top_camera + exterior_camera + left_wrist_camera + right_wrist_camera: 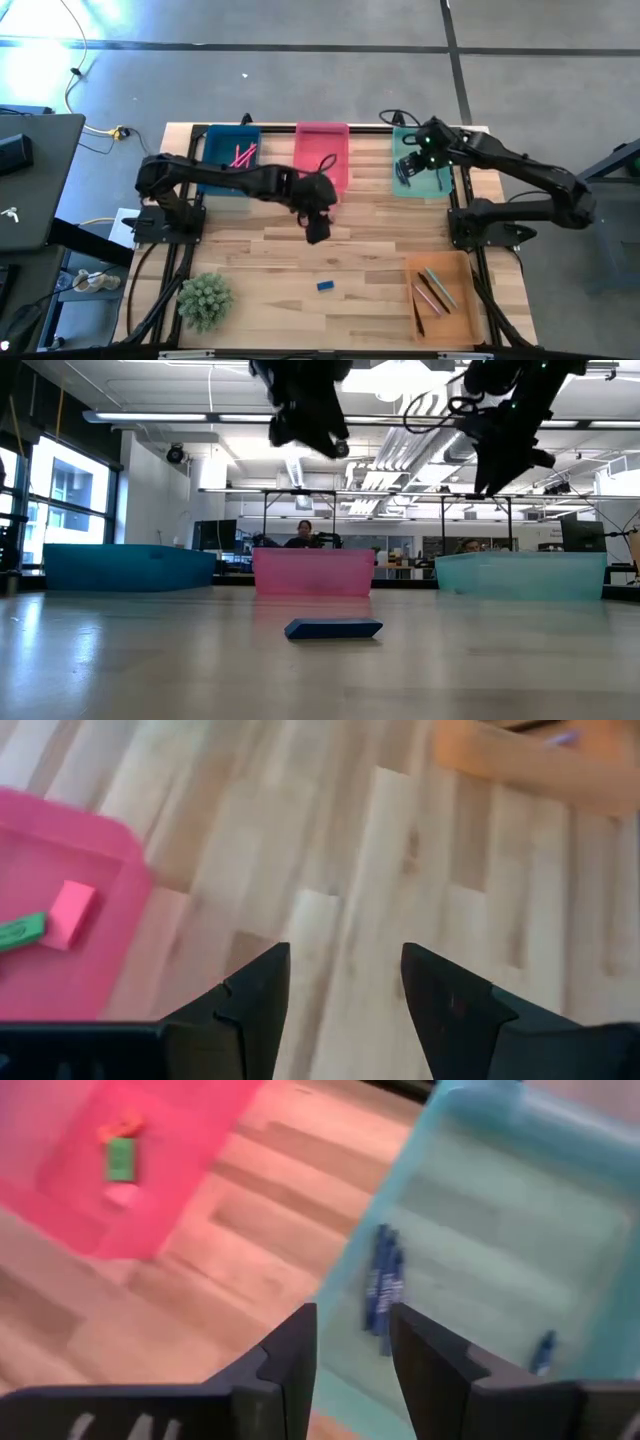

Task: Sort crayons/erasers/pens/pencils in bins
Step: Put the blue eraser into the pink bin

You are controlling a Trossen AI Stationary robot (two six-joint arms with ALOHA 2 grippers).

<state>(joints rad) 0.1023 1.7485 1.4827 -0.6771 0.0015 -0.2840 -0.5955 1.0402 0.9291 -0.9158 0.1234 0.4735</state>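
Care was needed: the left gripper [317, 233], released and empty, had to descend squarely over the blue eraser [325, 286] to grip it.

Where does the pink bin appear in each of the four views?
High view: pink bin at the table's far edge, middle of three bins.
Low view: centre, behind the blue eraser.
Left wrist view: left edge, holding a pink and a green eraser.
Right wrist view: upper left.
Shared landmark: the green eraser inside it.
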